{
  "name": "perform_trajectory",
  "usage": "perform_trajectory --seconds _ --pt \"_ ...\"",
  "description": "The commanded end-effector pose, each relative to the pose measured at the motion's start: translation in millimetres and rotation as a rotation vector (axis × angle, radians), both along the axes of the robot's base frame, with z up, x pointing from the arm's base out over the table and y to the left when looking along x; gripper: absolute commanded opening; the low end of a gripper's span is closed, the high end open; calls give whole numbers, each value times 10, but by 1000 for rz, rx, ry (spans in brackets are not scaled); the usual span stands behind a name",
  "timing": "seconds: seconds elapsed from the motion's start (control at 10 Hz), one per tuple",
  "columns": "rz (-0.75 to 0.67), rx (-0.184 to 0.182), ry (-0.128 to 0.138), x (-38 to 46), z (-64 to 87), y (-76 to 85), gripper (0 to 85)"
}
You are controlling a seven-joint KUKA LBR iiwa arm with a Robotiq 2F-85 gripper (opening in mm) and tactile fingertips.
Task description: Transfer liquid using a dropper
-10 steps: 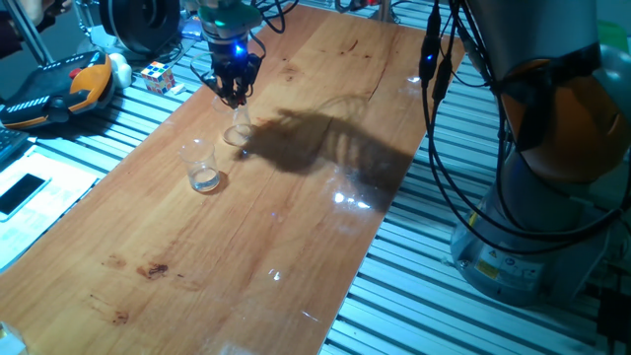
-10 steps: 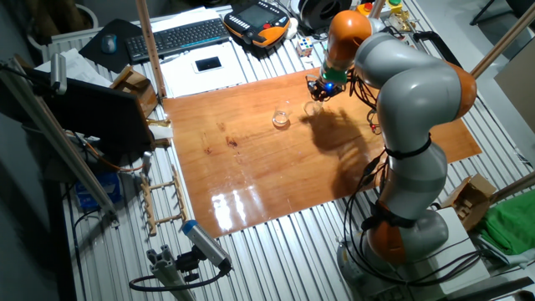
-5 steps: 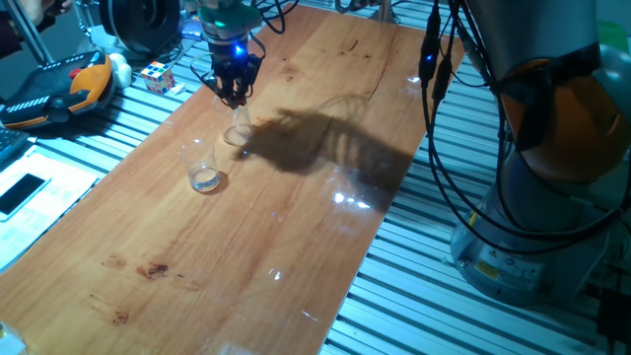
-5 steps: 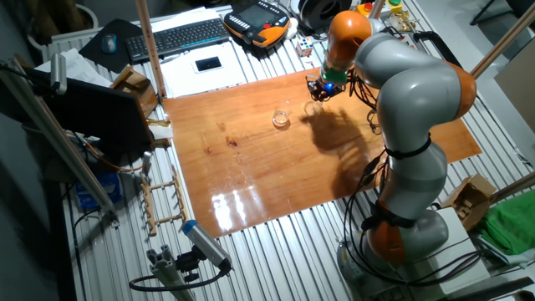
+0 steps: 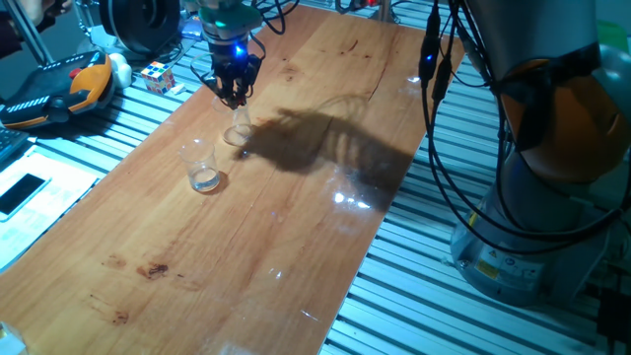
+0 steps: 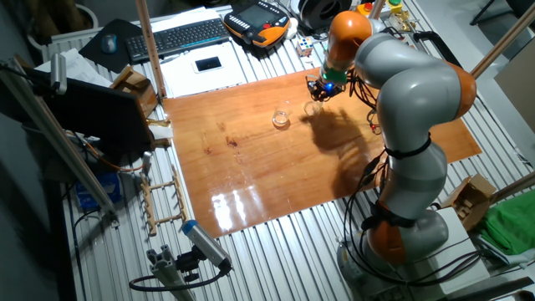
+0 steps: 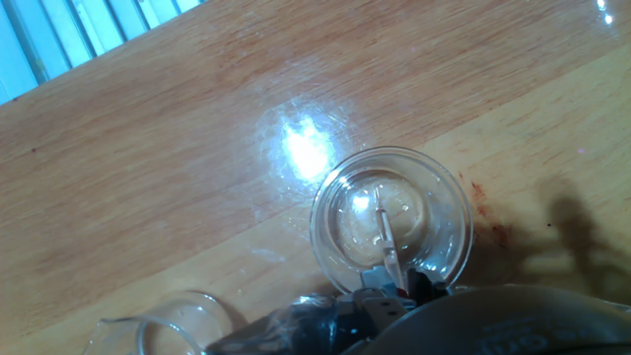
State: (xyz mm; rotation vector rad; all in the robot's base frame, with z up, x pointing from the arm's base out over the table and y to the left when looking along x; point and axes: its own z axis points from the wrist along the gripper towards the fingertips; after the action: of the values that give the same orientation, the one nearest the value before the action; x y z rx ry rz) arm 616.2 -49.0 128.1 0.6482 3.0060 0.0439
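Observation:
My gripper (image 5: 234, 95) hangs just above a clear glass beaker (image 5: 237, 134) at the far side of the wooden table. In the hand view the gripper (image 7: 391, 296) is shut on the dropper (image 7: 386, 232), a thin clear tube whose tip points down into the beaker (image 7: 434, 187). A clear tumbler (image 5: 201, 166) stands just beside the beaker, with a whitish glint of liquid (image 5: 206, 181) at its bottom. The other fixed view shows the gripper (image 6: 318, 90), beaker (image 6: 313, 109) and tumbler (image 6: 282, 118) in a row. I cannot tell whether the beaker holds liquid.
The wooden table top (image 5: 296, 217) lies on a ribbed metal bench. Beyond its far edge are a Rubik's cube (image 5: 158, 75), an orange teach pendant (image 5: 59, 89), a phone (image 5: 22, 190) and a keyboard (image 6: 180, 35). The arm's base (image 5: 532, 227) stands on the right.

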Motion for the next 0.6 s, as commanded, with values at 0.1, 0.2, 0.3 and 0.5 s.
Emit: perform_trajectory --seconds 0.1,0.2,0.3,0.5 --pt "0 2 -2 4 -9 -1 190" --pt "-2 2 -2 4 -12 -2 193" --pt "-2 2 -2 6 -13 -4 193" --pt "-3 3 -2 8 -16 -8 200"
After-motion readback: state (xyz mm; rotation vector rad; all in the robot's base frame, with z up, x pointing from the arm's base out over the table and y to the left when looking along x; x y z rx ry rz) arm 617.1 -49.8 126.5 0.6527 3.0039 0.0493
